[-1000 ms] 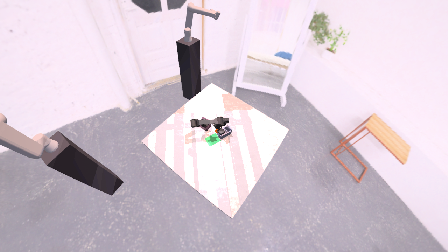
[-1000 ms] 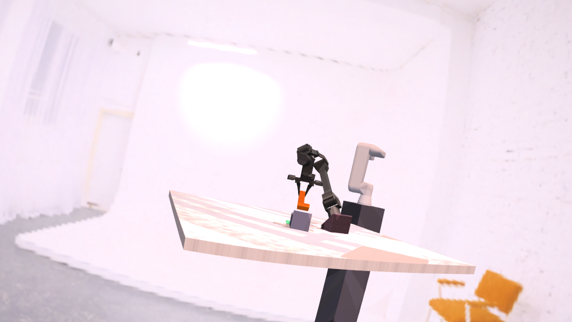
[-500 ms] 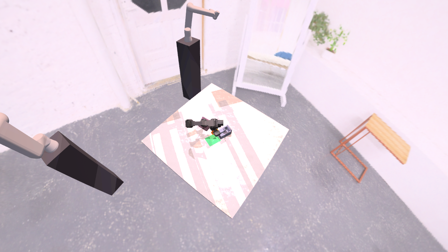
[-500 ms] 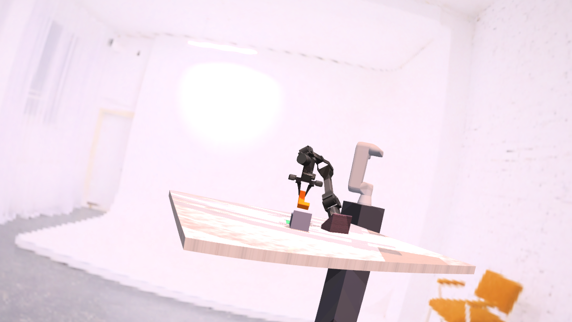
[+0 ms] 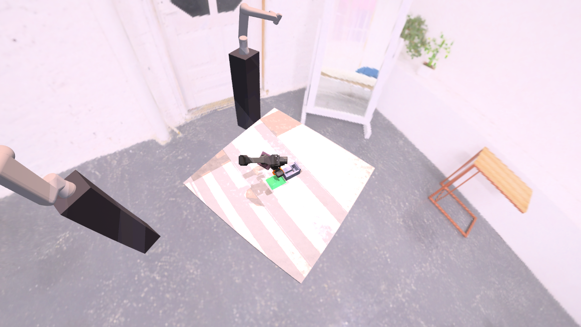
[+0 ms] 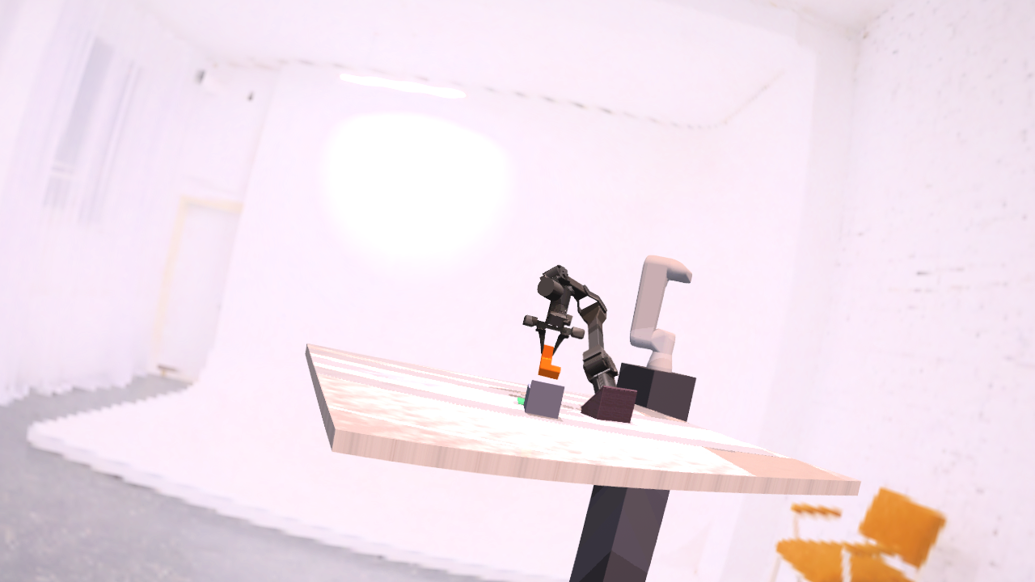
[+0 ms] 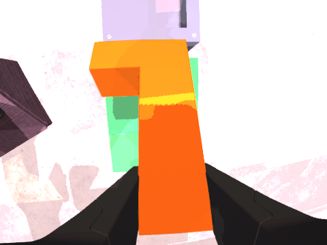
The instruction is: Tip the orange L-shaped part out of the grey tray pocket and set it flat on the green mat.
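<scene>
The tool [image 7: 173, 214] is clamped on the straight end of the part [image 7: 170, 141], which hangs upright in mid-frame of the wrist view, foot lowest, clear of the tray [image 7: 150, 5] at top centre. The mat [image 7: 122, 141] lies beneath it. Centre the part over the mat, tilt it flat with the top side up, lower to contact, then release. Height above the mat is hard to judge.
</scene>
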